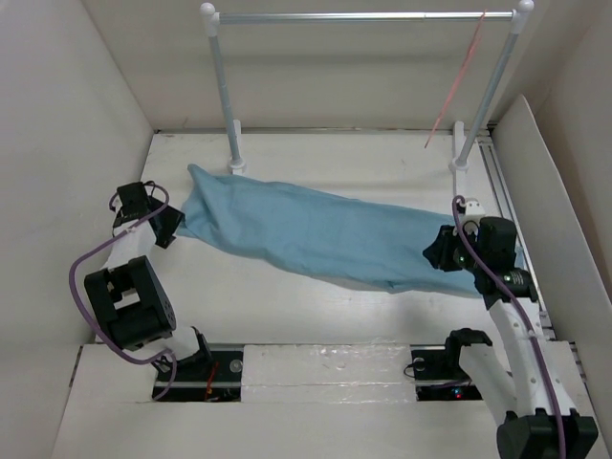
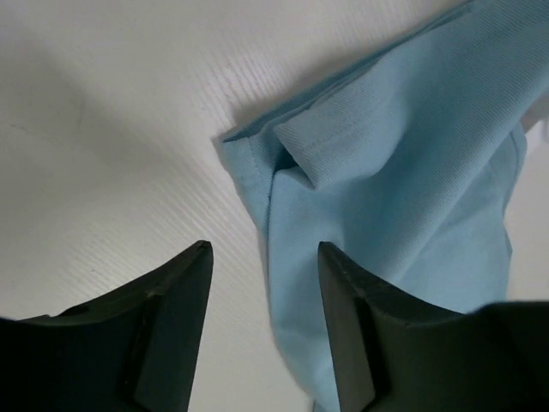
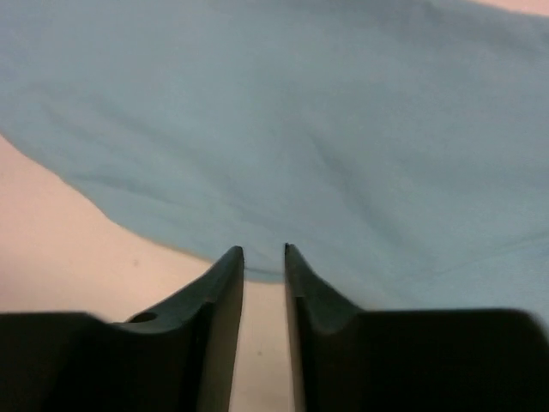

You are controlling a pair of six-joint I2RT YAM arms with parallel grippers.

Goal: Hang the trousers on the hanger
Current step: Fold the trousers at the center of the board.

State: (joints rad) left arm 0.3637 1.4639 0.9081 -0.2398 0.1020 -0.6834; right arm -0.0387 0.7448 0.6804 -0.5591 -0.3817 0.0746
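The light blue trousers (image 1: 325, 234) lie flat across the table, running from the far left to the near right. The thin pink hanger (image 1: 460, 81) hangs on the silver rail at its right end. My left gripper (image 1: 170, 228) is open at the trousers' left end. In the left wrist view (image 2: 264, 249) the folded cloth edge (image 2: 386, 172) lies between and under its fingers. My right gripper (image 1: 442, 253) is raised at the trousers' right end. In the right wrist view (image 3: 263, 249) its jaws stand a narrow gap apart, with the cloth edge (image 3: 283, 129) at the tips and nothing held.
A silver rail (image 1: 363, 16) on two white-knobbed posts (image 1: 222, 86) stands at the back of the table. White walls close in on the left, back and right. A slotted track (image 1: 507, 191) runs along the right side.
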